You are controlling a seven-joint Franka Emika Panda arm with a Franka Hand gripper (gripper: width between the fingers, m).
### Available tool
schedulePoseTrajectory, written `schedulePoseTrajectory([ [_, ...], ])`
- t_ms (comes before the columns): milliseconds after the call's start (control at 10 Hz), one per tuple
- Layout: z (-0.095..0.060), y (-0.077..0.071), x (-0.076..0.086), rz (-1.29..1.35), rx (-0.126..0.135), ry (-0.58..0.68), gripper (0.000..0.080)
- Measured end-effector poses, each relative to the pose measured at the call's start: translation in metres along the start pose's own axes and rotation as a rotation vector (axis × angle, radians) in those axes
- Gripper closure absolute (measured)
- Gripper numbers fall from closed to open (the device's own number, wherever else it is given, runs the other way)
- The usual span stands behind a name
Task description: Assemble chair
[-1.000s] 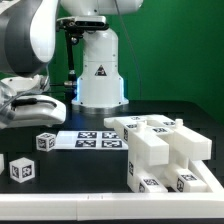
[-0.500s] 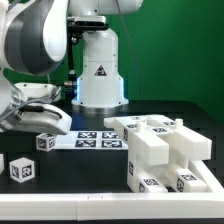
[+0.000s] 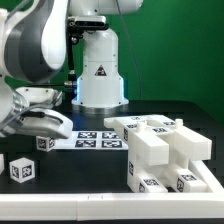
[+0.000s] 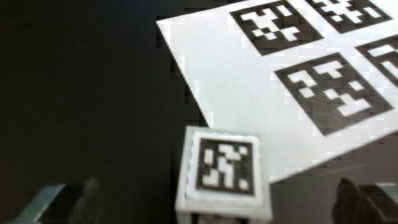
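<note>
The small white block (image 4: 222,168) lies at the edge of the marker board (image 4: 285,80). Whether it rests on the board or on the black table (image 4: 80,100) beside it, I cannot tell. My pincer (image 4: 214,203) hangs right over it with the jaws spread wide and gripping nothing. The block shows between my two fingers (image 4: 63,205) and touches neither. In the exterior view the pincer (image 3: 48,126) is just above the same block (image 3: 45,142), at the board's (image 3: 95,140) end toward the exterior view's left.

The block is a chunky box of matte white plastic with a square black-and-white tag on its upper face. A second loose block (image 3: 22,170) of the same make lies nearer the camera, well apart from my fingers. On the exterior view's right stands the stepped chair body (image 3: 165,150), made of thick white slabs and bars stacked in steps. It has square edges and small tags on its top and front faces. The board is thin, flat and white, and carries printed tags.
</note>
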State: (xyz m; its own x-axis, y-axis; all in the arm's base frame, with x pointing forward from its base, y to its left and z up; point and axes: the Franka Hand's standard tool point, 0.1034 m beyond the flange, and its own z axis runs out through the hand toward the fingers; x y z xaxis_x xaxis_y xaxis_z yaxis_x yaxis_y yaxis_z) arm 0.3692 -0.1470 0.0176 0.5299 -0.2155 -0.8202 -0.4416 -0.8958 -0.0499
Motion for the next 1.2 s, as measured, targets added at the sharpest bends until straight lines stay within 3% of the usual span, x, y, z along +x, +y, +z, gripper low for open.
schedulePoseTrajectory([
  [400, 0.006, 0.000, 0.003, -0.004, -0.006, 0.005, 0.0180],
  [500, 0.006, 0.000, 0.003, -0.005, -0.007, 0.005, 0.0330],
  [600, 0.007, 0.000, 0.003, -0.006, -0.008, 0.004, 0.0330],
  [700, 0.007, -0.001, 0.004, -0.007, -0.008, 0.004, 0.0469],
  [800, 0.007, -0.001, 0.004, -0.008, -0.009, 0.003, 0.0518],
  [900, 0.007, -0.001, 0.004, -0.008, -0.009, 0.006, 0.0518],
  [1000, 0.003, -0.004, 0.002, -0.016, -0.017, 0.014, 0.0518],
  [1100, -0.012, -0.013, -0.005, -0.059, -0.028, 0.039, 0.0518],
  [1200, -0.039, -0.025, -0.018, -0.136, -0.035, 0.104, 0.0518],
])
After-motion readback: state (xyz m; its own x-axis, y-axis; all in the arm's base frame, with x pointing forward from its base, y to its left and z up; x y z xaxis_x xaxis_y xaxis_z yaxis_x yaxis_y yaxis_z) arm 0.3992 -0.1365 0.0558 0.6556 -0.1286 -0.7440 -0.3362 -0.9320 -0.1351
